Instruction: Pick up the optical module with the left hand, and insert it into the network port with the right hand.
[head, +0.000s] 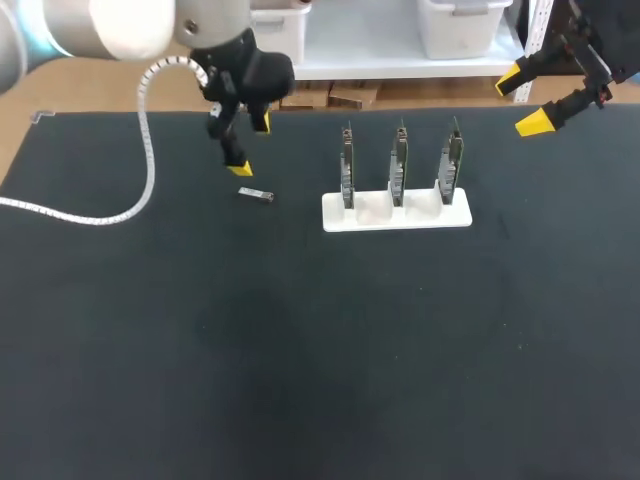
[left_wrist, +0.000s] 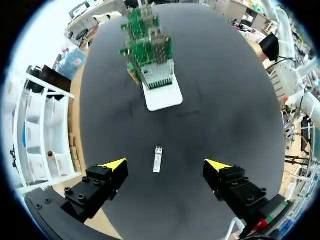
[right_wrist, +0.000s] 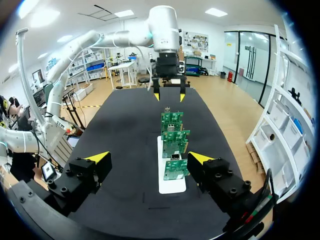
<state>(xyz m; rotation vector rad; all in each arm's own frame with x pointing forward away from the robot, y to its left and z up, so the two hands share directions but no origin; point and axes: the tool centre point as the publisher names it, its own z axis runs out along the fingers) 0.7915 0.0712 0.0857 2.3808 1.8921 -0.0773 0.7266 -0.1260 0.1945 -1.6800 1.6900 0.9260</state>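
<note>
The optical module (head: 256, 195), a small silver bar, lies flat on the black table left of the white stand (head: 396, 211). Three upright green boards with network ports (head: 399, 166) stand in that stand. My left gripper (head: 250, 145) hangs open just above and behind the module, not touching it. In the left wrist view the module (left_wrist: 158, 159) lies between and slightly ahead of the open fingers of the left gripper (left_wrist: 167, 166), with the boards (left_wrist: 148, 52) farther ahead. My right gripper (head: 527, 102) is open at the far right, raised above the table. In the right wrist view the right gripper (right_wrist: 147, 159) faces the boards (right_wrist: 172, 142).
The black table (head: 300, 350) stretches wide toward the front. A white coiled cable (head: 120, 210) trails from my left arm over the table's left part. The stand (right_wrist: 171, 181) is the only raised obstacle near the middle.
</note>
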